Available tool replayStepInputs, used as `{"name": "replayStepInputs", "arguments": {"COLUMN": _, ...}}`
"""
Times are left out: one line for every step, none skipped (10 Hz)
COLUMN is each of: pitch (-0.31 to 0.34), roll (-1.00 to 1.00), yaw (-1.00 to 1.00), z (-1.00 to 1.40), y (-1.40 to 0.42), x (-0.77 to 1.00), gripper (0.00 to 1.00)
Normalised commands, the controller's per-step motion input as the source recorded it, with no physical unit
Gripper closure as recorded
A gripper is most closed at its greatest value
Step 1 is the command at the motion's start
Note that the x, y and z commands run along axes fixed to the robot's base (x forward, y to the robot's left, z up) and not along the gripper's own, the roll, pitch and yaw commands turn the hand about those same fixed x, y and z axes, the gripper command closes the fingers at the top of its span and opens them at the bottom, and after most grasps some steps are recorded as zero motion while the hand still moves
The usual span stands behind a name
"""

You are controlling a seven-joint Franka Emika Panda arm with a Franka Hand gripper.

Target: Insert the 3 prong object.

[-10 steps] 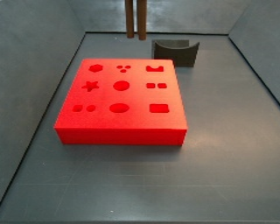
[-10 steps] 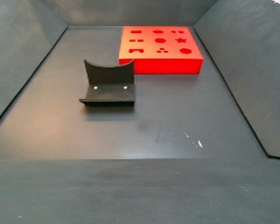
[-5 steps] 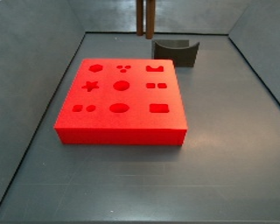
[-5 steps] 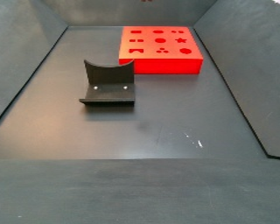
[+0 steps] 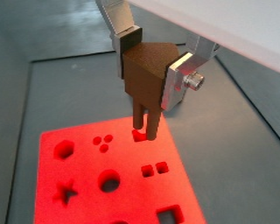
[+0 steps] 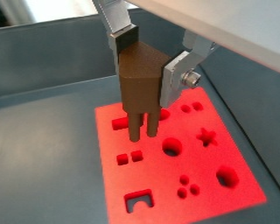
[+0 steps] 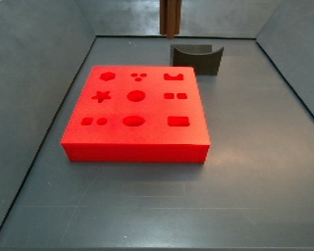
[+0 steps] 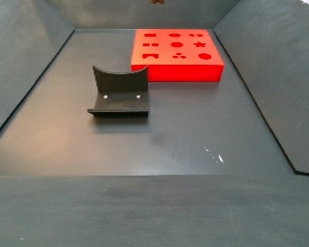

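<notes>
Tool point(image 5: 157, 63) clamping 3 prong object point(image 5: 143, 87)

Even, soft overhead light, dull sheen on the grey tabletop point(image 8: 157, 145), red block point(image 7: 133, 110) vividly saturated, tool point(image 5: 154, 72) slightly soft close up, side views sharp, faint shadows.

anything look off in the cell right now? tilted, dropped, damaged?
Nothing stands out. The gripper holds the 3 prong object upright above the red block, prongs down, not yet inserted. The block lies flat and the dark grey curved block stands apart from it.
</notes>
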Motion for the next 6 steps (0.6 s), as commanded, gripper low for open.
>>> {"name": "replayStepInputs", "arguments": {"pitch": 0.051, "roll": 0.00, "yaw": -0.89, "z": 0.00, "y": 0.13, "x": 0.11, "gripper": 1.00}}
{"name": "replayStepInputs", "arguments": {"pitch": 0.000, "roll": 0.00, "yaw": -1.00, "z": -0.25, "y": 0.06, "x": 0.10, "gripper": 1.00}}
{"name": "replayStepInputs", "arguments": {"pitch": 0.000, "roll": 0.00, "yaw": -1.00, "z": -0.30, "y": 0.07, "x": 0.10, "gripper": 1.00}}
{"name": "replayStepInputs", "arguments": {"pitch": 0.000, "roll": 0.00, "yaw": -1.00, "z": -0.31, "y": 0.07, "x": 0.08, "gripper": 1.00}}
{"name": "replayStepInputs", "arguments": {"pitch": 0.000, "roll": 0.00, "yaw": -0.85, "z": -0.35, "y": 0.23, "x": 0.01, "gripper": 1.00}}
{"name": "replayStepInputs", "arguments": {"pitch": 0.000, "roll": 0.00, "yaw": -0.67, "z": -0.35, "y": 0.40, "x": 0.01, "gripper": 1.00}}
